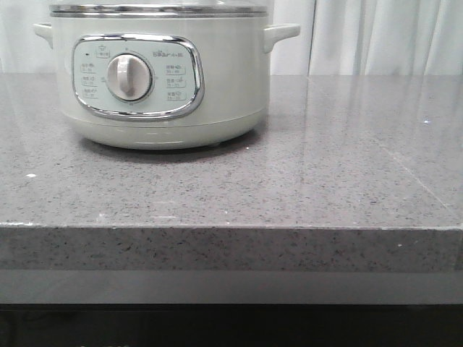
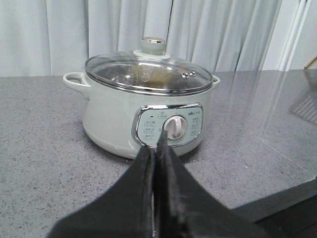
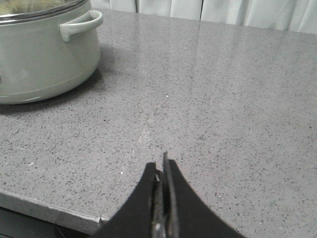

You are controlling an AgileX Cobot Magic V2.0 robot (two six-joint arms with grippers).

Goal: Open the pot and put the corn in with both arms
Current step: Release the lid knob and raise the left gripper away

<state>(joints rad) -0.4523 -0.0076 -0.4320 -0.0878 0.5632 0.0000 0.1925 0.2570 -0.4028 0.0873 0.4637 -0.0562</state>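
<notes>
The pale grey-green pot (image 1: 159, 101) stands on the grey stone counter at the back left, control panel and white dial (image 1: 130, 76) facing me. Its steel-rimmed glass lid (image 2: 148, 74) with a knob (image 2: 152, 45) is on, seen in the left wrist view. My left gripper (image 2: 157, 144) is shut and empty, off to the left in front of the pot. My right gripper (image 3: 162, 163) is shut and empty, near the counter's front edge, to the right of the pot (image 3: 44, 54). The corn is in the pot, seen through the lid. Neither gripper shows in the front view.
The counter (image 1: 325, 166) stretches right of the pot to a front edge (image 1: 231, 228). White curtains (image 1: 383, 36) hang behind. A metal rack-like object (image 2: 307, 101) shows at the far edge of the left wrist view.
</notes>
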